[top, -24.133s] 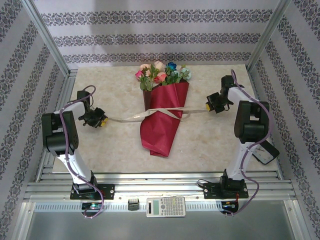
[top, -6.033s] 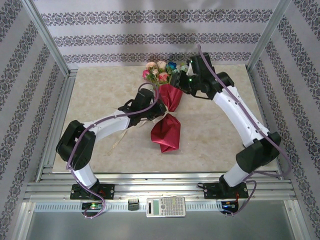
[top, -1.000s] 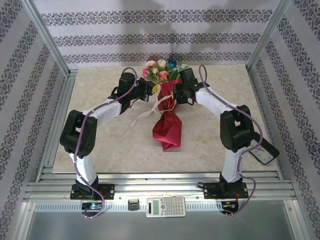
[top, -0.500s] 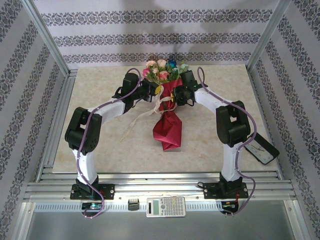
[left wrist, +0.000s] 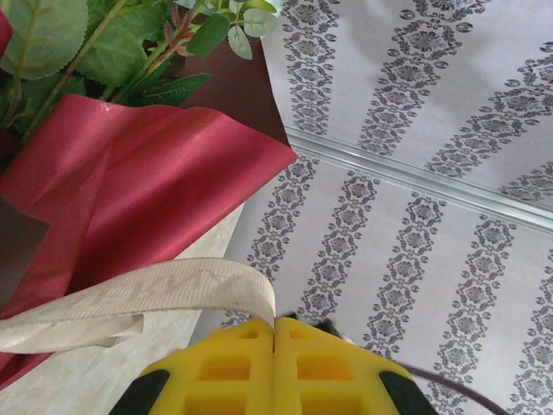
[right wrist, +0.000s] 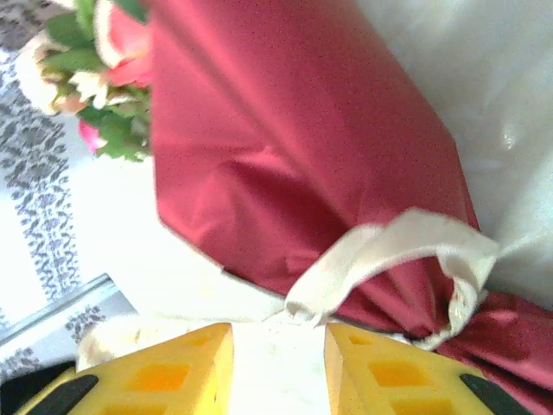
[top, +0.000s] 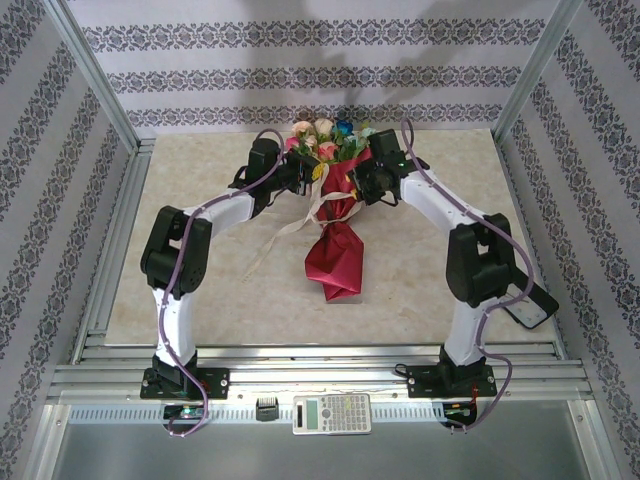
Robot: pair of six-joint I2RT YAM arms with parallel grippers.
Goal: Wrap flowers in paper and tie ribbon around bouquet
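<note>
**Left pincer (left wrist: 274,327) grips ribbon (left wrist: 173,285), right pincer (right wrist: 276,335) parted**

We hold the ribbon clamped in our left pincer, with the bouquet (left wrist: 130,181) just ahead and to its right. Our right pincer stands narrowly parted, with the ribbon's knot just beyond its tips.

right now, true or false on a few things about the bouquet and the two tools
1. The left tool is shut on the ribbon. True.
2. The right tool has its fingers pressed together. False: they stand apart.
3. The ribbon cinches the red paper below the flowers. True.
4. The flowers point toward the arms' bases. False: they point toward the far wall.
</note>
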